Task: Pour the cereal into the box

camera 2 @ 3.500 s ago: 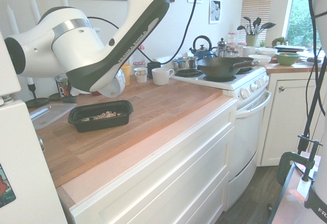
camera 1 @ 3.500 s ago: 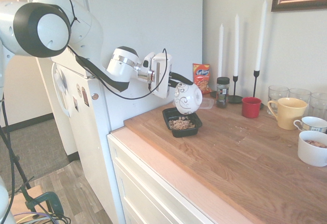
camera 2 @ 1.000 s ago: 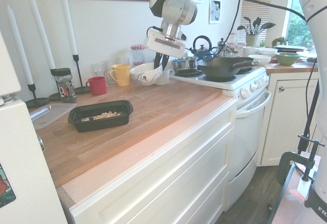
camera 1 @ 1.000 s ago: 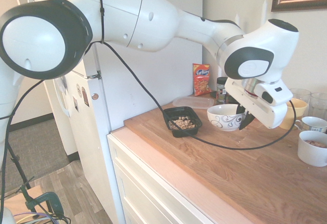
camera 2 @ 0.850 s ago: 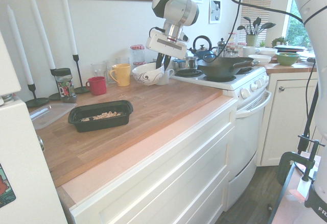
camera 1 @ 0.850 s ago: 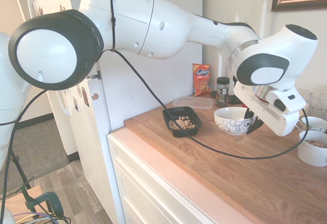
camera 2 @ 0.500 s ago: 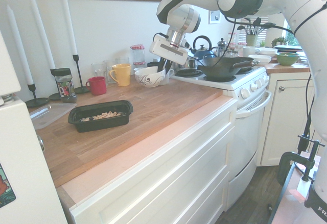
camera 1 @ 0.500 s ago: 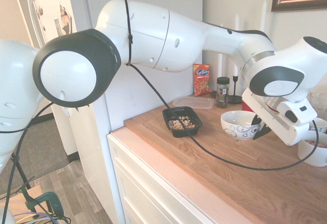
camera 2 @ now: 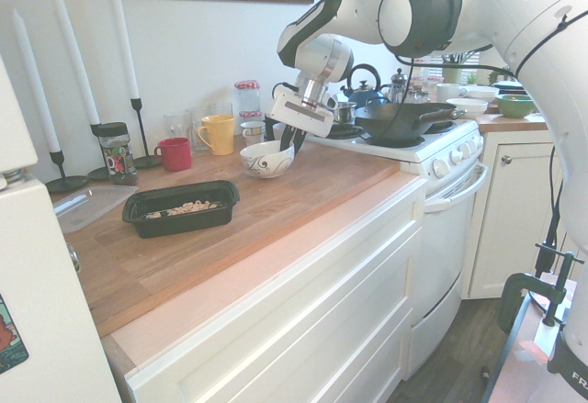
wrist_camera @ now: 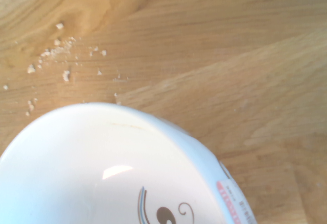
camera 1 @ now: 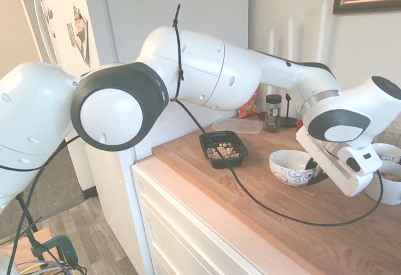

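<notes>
The gripper [camera 1: 313, 173] is clenched on the rim of the white swirl bowl [camera 1: 291, 166], pinching the wall at the side nearest the stove so the bowl hangs upright just over the counter [camera 1: 263, 212]. I cannot tell whether its base touches the wood. It looks empty inside in the wrist view, so I judge it is being set down out of the way, its job done.

The cereal [camera 1: 223, 152] sits in the box [camera 1: 223, 148], one small tan heap spread along the black tray's floor. The box stands well apart from the bowl, at about nine o'clock of it in the first exterior view, near the counter's fridge end, with one clear flat container [camera 1: 237, 125] behind it at about one o'clock.

Counting: one box, one swirl bowl, one heap. Three white candles [camera 2: 73, 54] along the wall, one jar [camera 2: 114, 153], one red cup [camera 2: 175, 154], one yellow mug [camera 2: 218, 134]. A few crumbs [wrist_camera: 56, 60] lie loose on the wood beside the bowl.
</notes>
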